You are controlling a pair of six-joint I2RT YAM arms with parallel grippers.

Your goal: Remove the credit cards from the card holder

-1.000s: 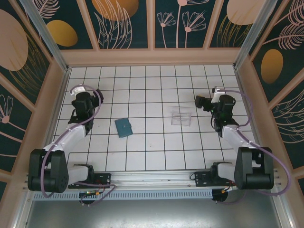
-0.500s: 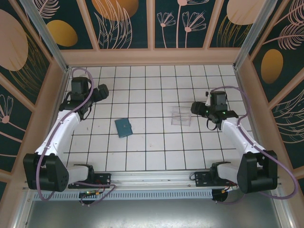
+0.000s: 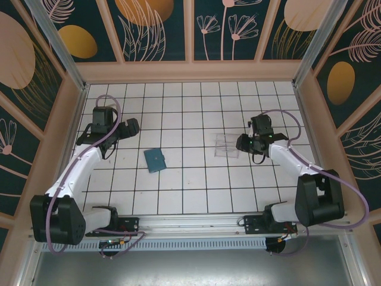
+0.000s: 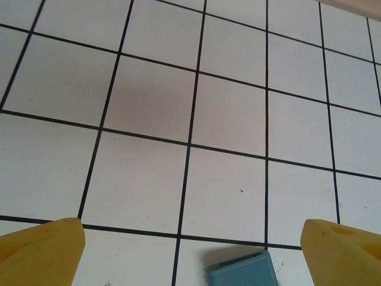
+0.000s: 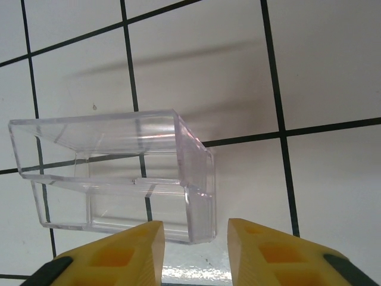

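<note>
Card holder (image 3: 155, 159) is lying closed on the table (image 3: 196, 179), well left of the clear tray (image 3: 227, 146). Its long axis is running far-to-near, with the near end skewing trayward. Left end effector (image 4: 190, 229) is gaping wide. Right end effector (image 5: 193, 229), just beside the tray, is still closing, gripping nothing.

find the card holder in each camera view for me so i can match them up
top external: card holder left of centre, tilted.
left wrist: its teal edge at the bottom, right of centre.
right wrist: faces the clear tray, right of the holder from above.
shared landmark: the black-lined white tile floor.
</note>
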